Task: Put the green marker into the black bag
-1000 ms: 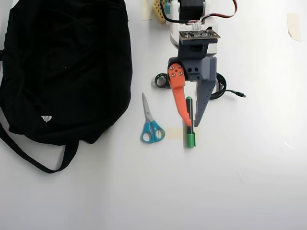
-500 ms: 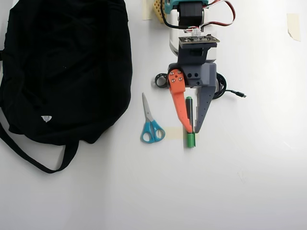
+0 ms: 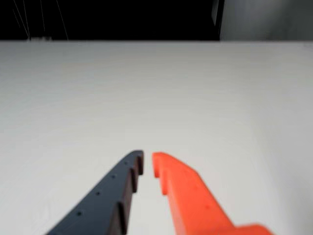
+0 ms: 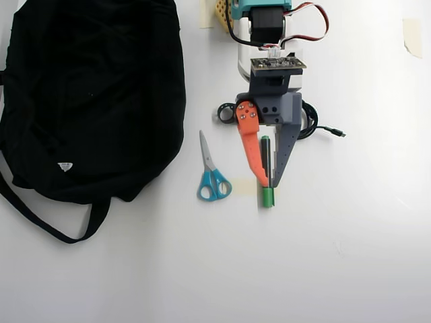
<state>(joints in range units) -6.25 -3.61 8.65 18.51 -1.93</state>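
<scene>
In the overhead view the green marker lies lengthwise on the white table, its green cap pointing away from the arm's base. My gripper has its orange and grey fingers shut with nothing between them, well above the table. From overhead the tips appear just behind the cap. The wrist view shows the gripper with only a thin gap between the fingertips, and the marker does not show there. The black bag lies at the far left of the overhead view, well apart from the gripper.
Blue-handled scissors lie just left of the gripper in the overhead view. A coiled black cable sits under and right of the wrist. The bag's strap loops out toward the lower left.
The two fingers have stayed shut over the last second. The marker, scissors and bag have stayed where they were.
</scene>
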